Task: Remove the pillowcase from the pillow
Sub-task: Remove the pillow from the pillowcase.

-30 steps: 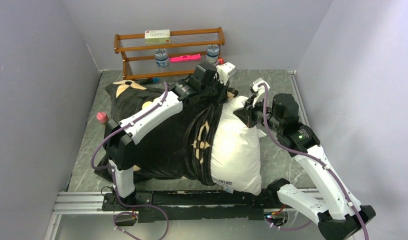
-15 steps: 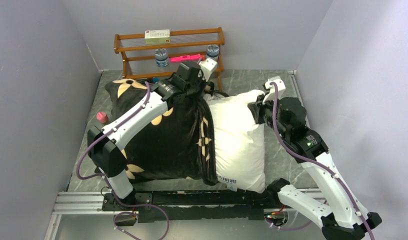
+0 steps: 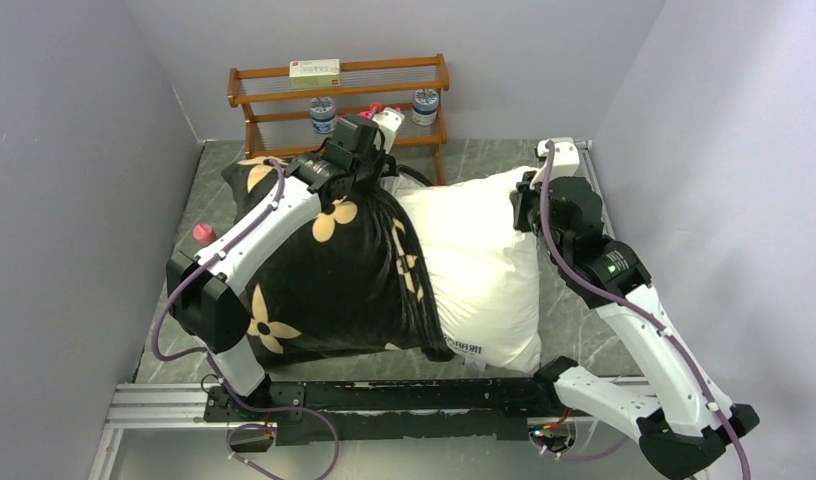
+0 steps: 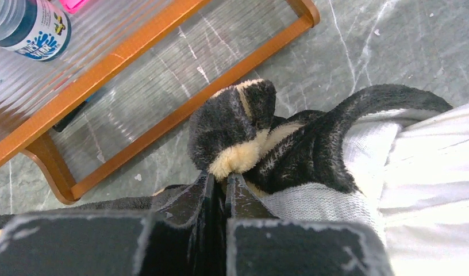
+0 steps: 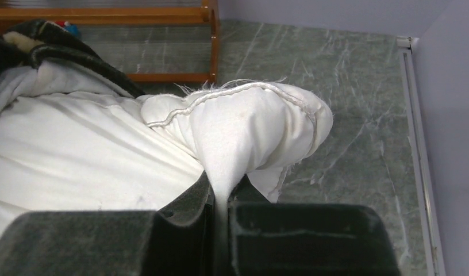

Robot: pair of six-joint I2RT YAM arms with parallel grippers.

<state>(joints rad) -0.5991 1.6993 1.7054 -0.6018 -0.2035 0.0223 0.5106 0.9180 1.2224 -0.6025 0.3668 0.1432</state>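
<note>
1: Half of the pillow (image 3: 479,270) lies bare on the table (image 3: 569,320); the pillowcase (image 3: 314,280) covers its left half.
2: Left gripper (image 4: 219,183)?
1: Pinched tight on a bunched fold at the pillowcase's far edge, just in front of the wooden rack (image 4: 163,126).
2: Right gripper (image 5: 220,198)?
1: Clamped on the pillow's far right corner, white fabric squeezed between the jaws.

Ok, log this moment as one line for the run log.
left gripper: shut on pillowcase edge | right gripper: shut on pillow corner | pillowcase: over pillow's left half | status: removal not yet done
</note>
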